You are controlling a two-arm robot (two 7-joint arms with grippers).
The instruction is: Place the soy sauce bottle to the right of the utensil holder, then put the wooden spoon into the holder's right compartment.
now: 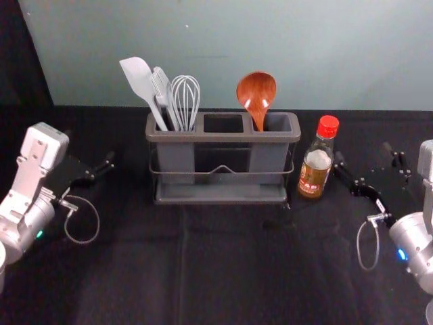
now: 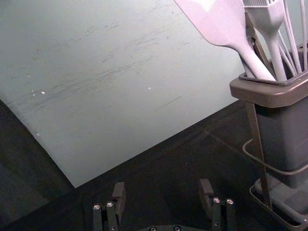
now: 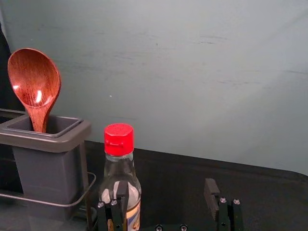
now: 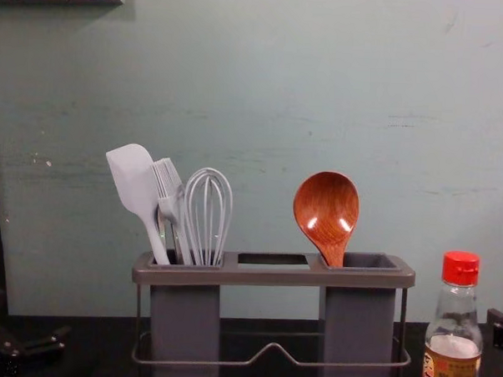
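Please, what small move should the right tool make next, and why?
Probably the right tool should ease gently away from the bottle, fingers open. The bottle stands right of the holder, the spoon sits in its right compartment, and one finger looks near enough to knock the bottle.

You have the utensil holder (image 1: 220, 193) near the back edge of the tabletop (image 1: 223, 271), its left compartment carrying a spatula (image 1: 139, 79), a brush (image 1: 162, 88) and a whisk (image 1: 185, 98). The wooden spoon (image 1: 256, 91) stands bowl-up in the right compartment. Your soy sauce bottle (image 1: 316, 169) stands just beside the holder, toward the tabletop's right edge. Your left gripper (image 1: 91, 147) is left of the holder; your right gripper (image 1: 364, 153), fingers spread, is right of the bottle.
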